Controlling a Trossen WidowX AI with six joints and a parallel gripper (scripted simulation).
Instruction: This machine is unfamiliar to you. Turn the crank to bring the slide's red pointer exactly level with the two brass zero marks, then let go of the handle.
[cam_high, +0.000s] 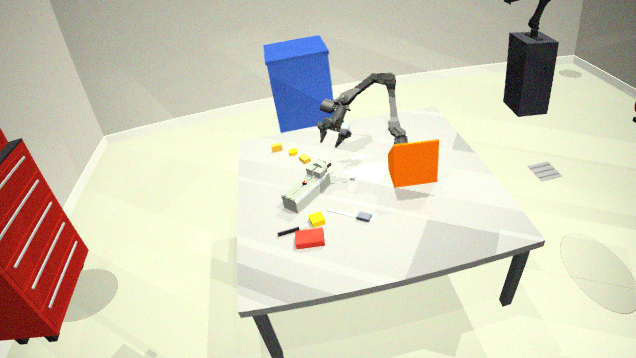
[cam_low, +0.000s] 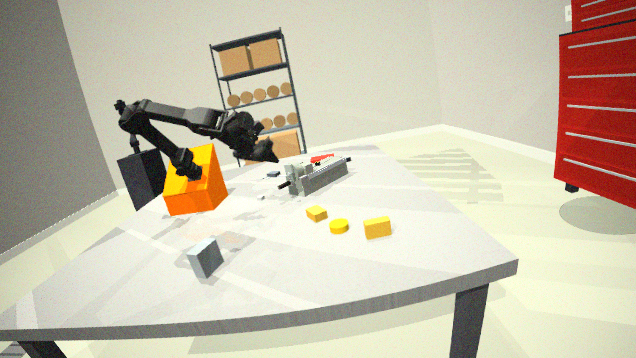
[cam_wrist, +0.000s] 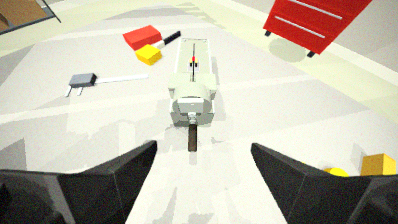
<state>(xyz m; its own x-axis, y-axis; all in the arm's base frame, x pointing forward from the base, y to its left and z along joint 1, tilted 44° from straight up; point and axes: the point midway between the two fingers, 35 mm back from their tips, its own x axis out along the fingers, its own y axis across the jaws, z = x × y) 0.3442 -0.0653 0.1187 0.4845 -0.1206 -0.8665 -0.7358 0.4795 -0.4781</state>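
The grey slide machine (cam_high: 306, 190) (cam_low: 320, 176) (cam_wrist: 192, 80) lies on the white table (cam_high: 400, 250). Its dark crank handle (cam_wrist: 192, 137) (cam_low: 284, 185) sticks out of the end nearest my gripper. The red pointer (cam_wrist: 193, 62) (cam_high: 303, 182) sits on the slide's centre line, partway along the body. The brass zero marks are too small to make out. My gripper (cam_high: 332, 140) (cam_low: 267, 152) (cam_wrist: 204, 145) is open and empty. It hovers above the table just short of the handle, in line with it, and touches nothing.
An orange box (cam_high: 414, 162) (cam_low: 197, 185) stands by the arm's base. Three yellow pieces (cam_high: 293, 151) (cam_low: 339, 226) lie beside the machine. Beyond its far end lie a red block (cam_high: 309, 238) (cam_wrist: 142, 36), a yellow cube (cam_high: 316, 218) (cam_wrist: 149, 54), a black pen (cam_high: 288, 231) and a grey-headed tool (cam_high: 364, 216) (cam_wrist: 82, 79).
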